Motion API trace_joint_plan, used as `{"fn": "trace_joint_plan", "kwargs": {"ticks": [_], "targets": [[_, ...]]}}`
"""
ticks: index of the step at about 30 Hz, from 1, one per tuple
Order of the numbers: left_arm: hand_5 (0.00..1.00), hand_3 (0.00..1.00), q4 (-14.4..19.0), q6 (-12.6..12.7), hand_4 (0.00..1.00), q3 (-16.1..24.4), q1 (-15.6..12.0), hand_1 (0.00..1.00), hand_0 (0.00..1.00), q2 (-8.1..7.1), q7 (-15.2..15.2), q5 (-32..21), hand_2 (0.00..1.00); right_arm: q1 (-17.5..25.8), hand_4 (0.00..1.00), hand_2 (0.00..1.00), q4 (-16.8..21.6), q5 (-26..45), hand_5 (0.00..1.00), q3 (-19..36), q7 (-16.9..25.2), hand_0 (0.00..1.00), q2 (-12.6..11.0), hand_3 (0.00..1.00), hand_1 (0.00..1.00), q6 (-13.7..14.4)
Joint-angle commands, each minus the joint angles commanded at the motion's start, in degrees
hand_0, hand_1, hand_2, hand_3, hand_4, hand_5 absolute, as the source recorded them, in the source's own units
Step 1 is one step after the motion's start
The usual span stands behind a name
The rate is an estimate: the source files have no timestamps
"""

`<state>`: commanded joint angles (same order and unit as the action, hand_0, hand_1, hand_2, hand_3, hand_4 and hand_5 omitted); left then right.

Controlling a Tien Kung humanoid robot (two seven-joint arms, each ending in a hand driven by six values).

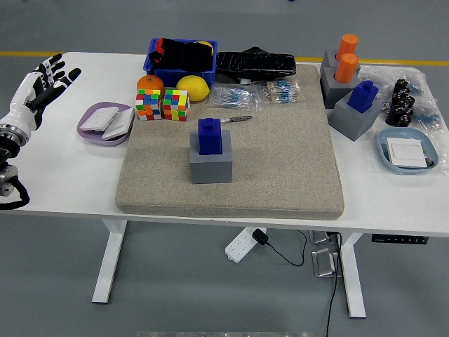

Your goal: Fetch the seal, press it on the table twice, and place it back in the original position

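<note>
A blue seal (210, 135) stands upright in a grey block holder (210, 163) in the middle of a beige felt mat (280, 161). My left hand (43, 81) hovers over the table's far left edge, fingers spread and empty, well left of the seal. A second blue seal (363, 95) sits in a grey holder (356, 118) at the right. My right hand is not in view.
A purple dish (105, 121) lies left of the mat. Two colour cubes (163, 104), an orange (150, 84), a lemon (192, 87), a blue bin (181, 62) and a black bag (255, 65) stand along the back of the mat. Orange cylinders (346, 59) and a light blue dish (408, 150) are at the right.
</note>
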<state>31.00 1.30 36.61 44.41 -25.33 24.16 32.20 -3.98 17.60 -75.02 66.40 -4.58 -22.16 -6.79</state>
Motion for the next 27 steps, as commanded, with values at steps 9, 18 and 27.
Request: {"fn": "trace_joint_plan", "kwargs": {"ticks": [9, 18, 27], "targets": [[0.585, 0.961, 0.04, 0.06, 0.998, 0.38, -0.3, 0.955, 0.987, -0.09, 0.05, 0.06, 0.958, 0.06, 0.83, 0.675, -0.07, -0.05, 0.579, 0.1, -0.16, 0.777, -0.04, 0.685, 0.672, -0.03], [0.585, 0.96, 0.17, 0.07, 0.998, 0.52, -0.15, 0.953, 0.985, -0.07, 0.05, -0.15, 0.958, 0.06, 0.827, 0.675, -0.13, -0.11, 0.58, 0.13, -0.27, 0.775, 0.02, 0.684, 0.672, -0.02], [0.582, 0.96, 0.03, 0.1, 0.998, 0.27, 0.14, 0.953, 0.985, 0.09, -0.04, -0.4, 0.957, 0.0, 0.825, 0.675, 0.0, -0.02, 0.58, 0.16, -0.27, 0.775, -0.15, 0.684, 0.672, -0.02]]}}
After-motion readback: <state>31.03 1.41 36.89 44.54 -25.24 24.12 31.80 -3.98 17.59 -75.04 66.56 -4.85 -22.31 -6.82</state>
